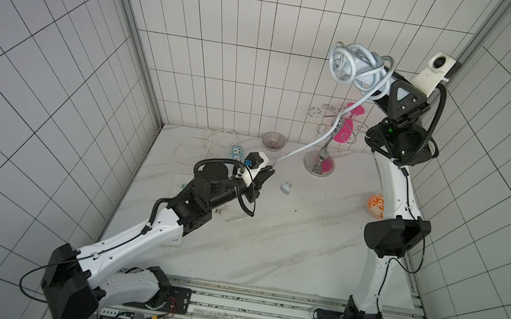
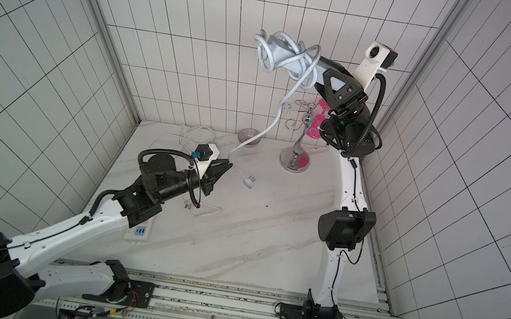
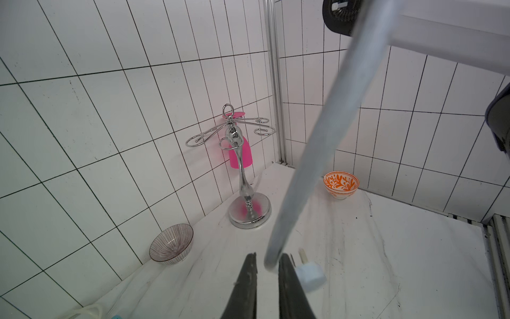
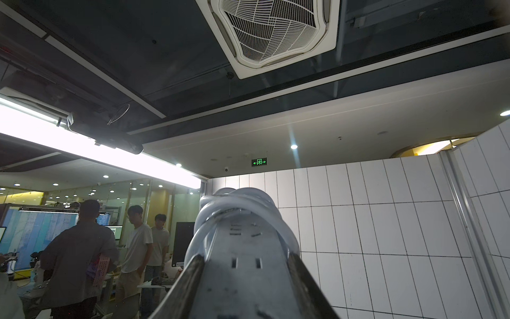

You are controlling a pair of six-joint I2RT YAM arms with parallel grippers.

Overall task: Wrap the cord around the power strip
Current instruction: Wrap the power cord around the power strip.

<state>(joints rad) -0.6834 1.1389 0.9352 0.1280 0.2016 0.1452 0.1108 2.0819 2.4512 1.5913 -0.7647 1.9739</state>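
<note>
Right jaws are part open round the strip (image 1: 367, 68) and hold it high, near the top of both top views, with the cord (image 1: 299, 150) looped round it. One loose end hangs down to the left jaws at mid-frame, the plug (image 1: 286, 187) just past them.

Left wrist view: left jaws stand a little apart, the cord (image 3: 325, 132) running between them.

Right wrist view: right jaws press both sides of the strip (image 4: 237, 262), cord (image 4: 248, 196) coiled farther along.

Pale grey-blue: cord (image 1: 310, 145) and power strip (image 4: 242, 248) alike. The orange bowl (image 3: 341, 183) has white leaf scrolls; striped bowl (image 3: 171, 245), fine dark radiating lines. Hot pink cup (image 3: 241, 158), chrome rack (image 3: 249, 214). White table (image 1: 269, 239), grey-veined
</note>
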